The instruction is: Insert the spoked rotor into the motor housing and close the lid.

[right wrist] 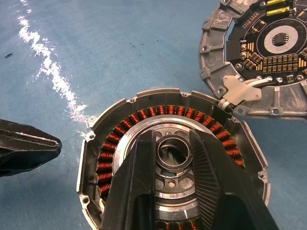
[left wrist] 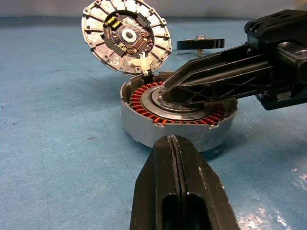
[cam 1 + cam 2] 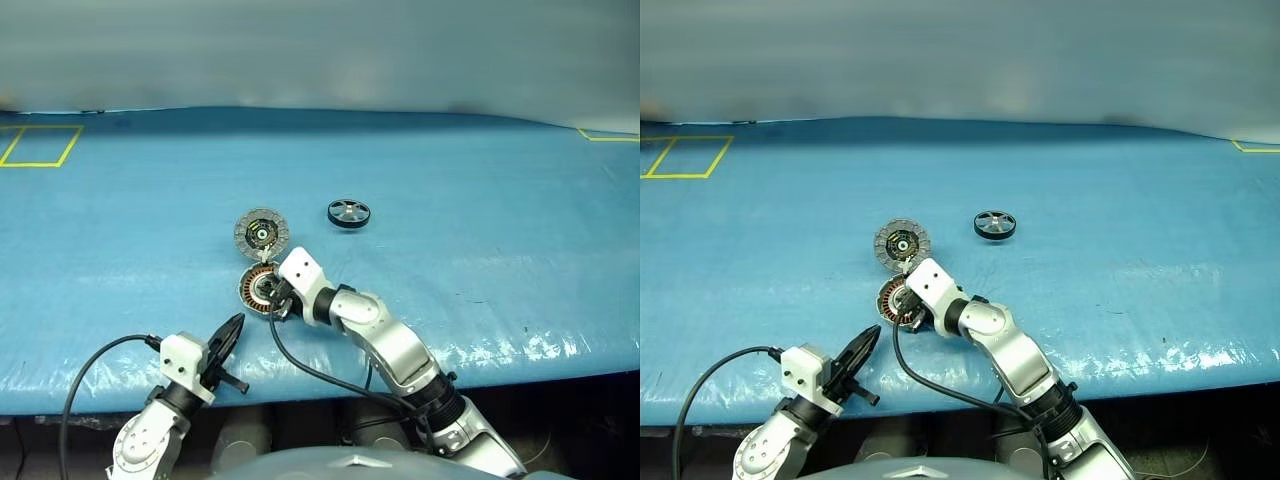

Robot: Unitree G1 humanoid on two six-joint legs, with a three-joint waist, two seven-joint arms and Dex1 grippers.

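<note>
Fig.: motor housing empty, lid up, spoked rotor apart on desk. R fingers spread around silver hub, grasping nothing; L fingers clenched. Insertion, closing pending.

Bright even overhead light, white glare streaks on the blue bench near its front edge, blurred far background

My right gripper sits over the open motor housing, blocking its centre. Beyond its tips, the lid stands open (hinged). The spoked rotor lies well apart, with bare blue table around it.
</note>
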